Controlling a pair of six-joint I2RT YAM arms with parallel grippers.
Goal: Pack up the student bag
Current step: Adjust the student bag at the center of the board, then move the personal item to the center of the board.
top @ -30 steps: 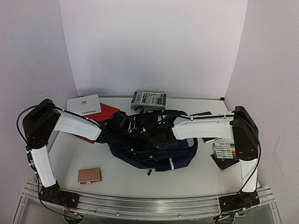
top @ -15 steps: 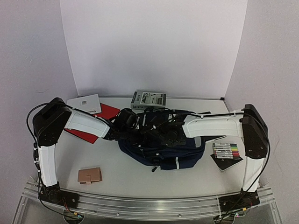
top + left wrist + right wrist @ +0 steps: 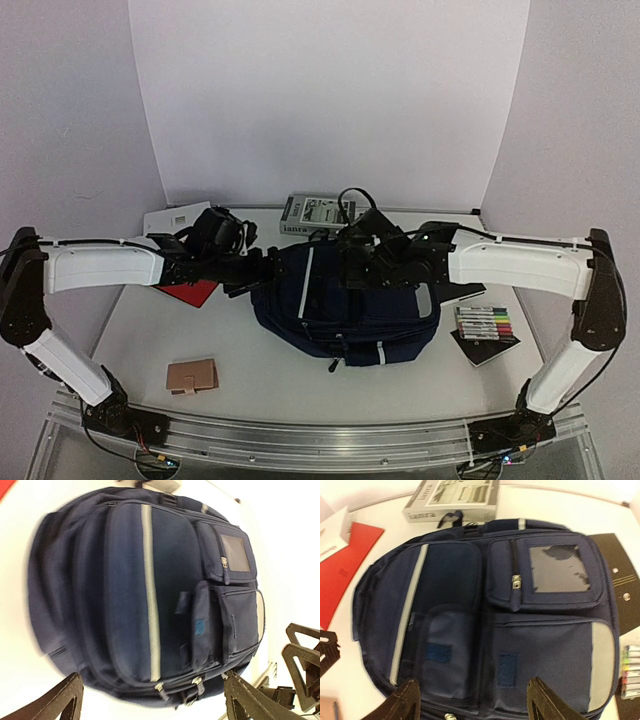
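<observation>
The student bag (image 3: pixel 340 312), navy blue with a white stripe, lies front side up in the middle of the table. My left gripper (image 3: pixel 258 266) hovers over its left edge, open and holding nothing. In the left wrist view the bag (image 3: pixel 125 590) fills the frame, and its zip pulls sit between the spread fingers of that gripper (image 3: pixel 152 680). My right gripper (image 3: pixel 358 256) hangs over the bag's top middle, also open and holding nothing. The right wrist view looks down on the bag's front pockets (image 3: pixel 540 630), which lie under that gripper (image 3: pixel 473 682).
A tan wallet (image 3: pixel 191 377) lies at the front left. A red folder (image 3: pixel 192 293) and a white booklet (image 3: pixel 172 218) lie at the back left. A grey box (image 3: pixel 318 212) sits behind the bag. A marker set (image 3: pixel 484 323) on a black card lies to the right.
Both grippers have opened and let go of the bag. Both arms have stretched out and risen above it. The bag has shifted right and still lies flat.
</observation>
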